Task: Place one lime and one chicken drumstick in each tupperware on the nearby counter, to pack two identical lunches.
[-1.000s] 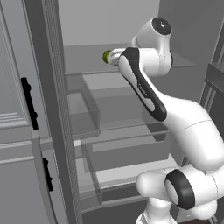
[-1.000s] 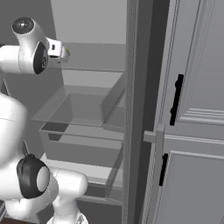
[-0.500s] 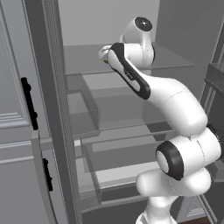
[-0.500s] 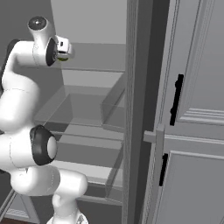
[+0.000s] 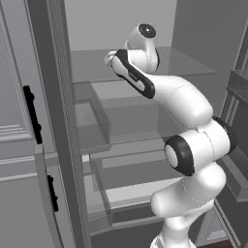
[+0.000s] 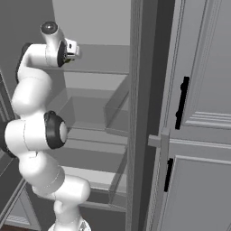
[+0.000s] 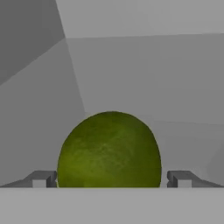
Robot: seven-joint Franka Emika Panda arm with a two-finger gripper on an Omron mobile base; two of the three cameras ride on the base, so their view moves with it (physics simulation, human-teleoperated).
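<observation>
In the hand view a lime [image 7: 109,148], round and mottled yellow-green, sits on a grey fridge shelf, close up between my two fingertips [image 7: 41,179]. My gripper [image 7: 111,179] is open, one finger on each side of the lime with a small gap at both. The left base view has the hand [image 5: 111,58] reaching onto the top glass shelf [image 5: 184,60] of the open fridge; from the right base view the hand [image 6: 72,48] is at the same shelf. The chicken drumstick, the tupperware and the counter are out of view.
Lower glass shelves and a clear drawer [image 5: 92,126] lie under the arm. Grey panelled fronts with black handles stand left. Grey panelled fronts [image 6: 198,135] with black handles rise on the right. Fridge walls close in around the hand.
The arm has folded upward and pushed the hand deeper onto the top shelf, leftward in the left base view. The jaws have stayed open.
</observation>
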